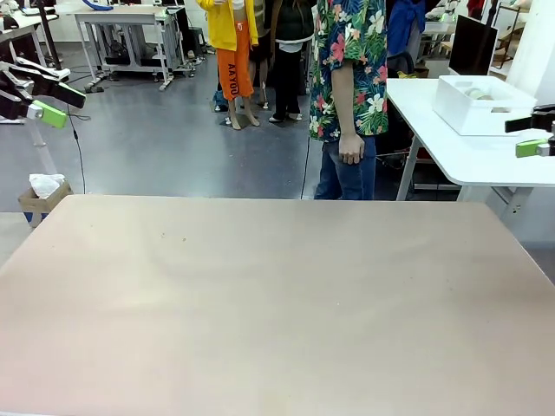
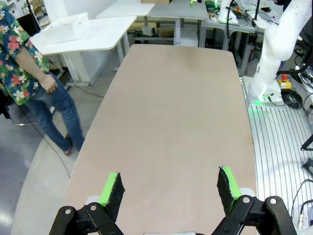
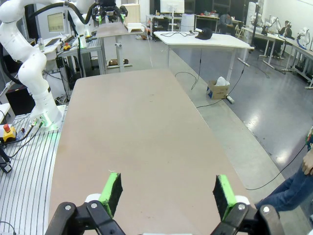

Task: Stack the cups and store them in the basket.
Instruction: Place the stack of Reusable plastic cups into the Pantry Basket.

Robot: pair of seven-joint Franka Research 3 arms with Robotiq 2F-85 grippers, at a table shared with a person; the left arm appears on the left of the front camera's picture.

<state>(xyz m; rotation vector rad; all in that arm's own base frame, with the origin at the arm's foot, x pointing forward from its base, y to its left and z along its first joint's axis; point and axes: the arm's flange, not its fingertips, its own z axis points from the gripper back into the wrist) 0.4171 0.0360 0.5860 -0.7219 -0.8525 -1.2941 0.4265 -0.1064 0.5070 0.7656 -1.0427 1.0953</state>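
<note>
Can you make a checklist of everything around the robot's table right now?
Surface: tan table, bare.
Job's things: white basket sits on a white side table beyond the far right corner, something pale inside it; too unclear to name.
Clutter: nothing seen.
Grippers: left gripper open, holding nothing, above the table; right gripper open, holding nothing, above the table.
Cables: black cable on the floor.
Surroundings: person in a floral shirt stands at the far side; cardboard box on the floor.

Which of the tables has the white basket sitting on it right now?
The white side table at the far right of the front view, beside the standing person. The basket rests on it, not on the big tan table before the robot.
</note>
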